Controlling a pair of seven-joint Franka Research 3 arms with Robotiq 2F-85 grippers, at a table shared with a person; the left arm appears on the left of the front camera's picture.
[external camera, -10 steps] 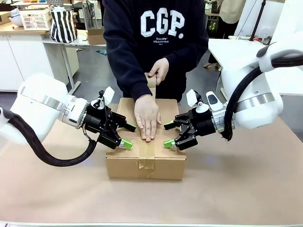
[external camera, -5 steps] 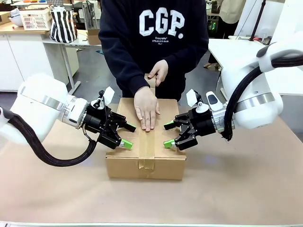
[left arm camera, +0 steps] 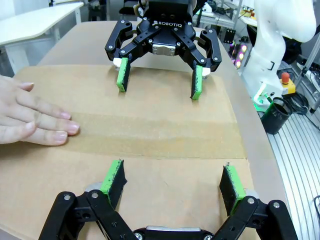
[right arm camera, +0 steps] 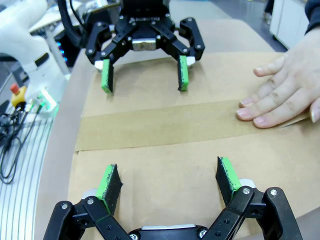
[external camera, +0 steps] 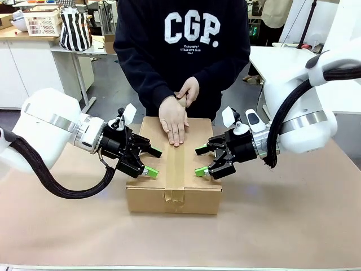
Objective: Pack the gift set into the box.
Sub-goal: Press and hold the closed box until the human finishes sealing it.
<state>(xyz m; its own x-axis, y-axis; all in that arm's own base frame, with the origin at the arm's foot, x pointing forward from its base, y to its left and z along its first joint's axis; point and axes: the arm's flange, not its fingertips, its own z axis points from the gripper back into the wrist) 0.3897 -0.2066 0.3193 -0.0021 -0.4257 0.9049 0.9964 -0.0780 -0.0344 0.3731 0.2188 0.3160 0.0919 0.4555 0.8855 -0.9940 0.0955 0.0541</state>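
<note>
The box (external camera: 146,199) stands mid-table with its top flaps shut and a strip of brown tape (external camera: 175,166) along the seam. The gift set is hidden. A person's hand (external camera: 174,121) lies flat on the tape near the far edge, while the other hand (external camera: 189,90) hovers just behind it. My left gripper (external camera: 151,162) is open, its pads on the left flap. My right gripper (external camera: 199,161) is open on the right flap. The left wrist view has my left gripper (left arm camera: 172,175) facing the right gripper (left arm camera: 159,86) across the tape (left arm camera: 150,135). In the right wrist view my right gripper (right arm camera: 167,172) faces the left gripper (right arm camera: 144,82).
The brown table (external camera: 282,226) has free room in front of the box and to both sides. The person stands close against the far edge. A white table (external camera: 271,56) is behind on the right, and a basket (external camera: 42,22) and a striped bag (external camera: 75,31) behind on the left.
The person's flat hand has slid along the tape from the middle of the lid toward the far edge. Both grippers have stayed in place, open.
</note>
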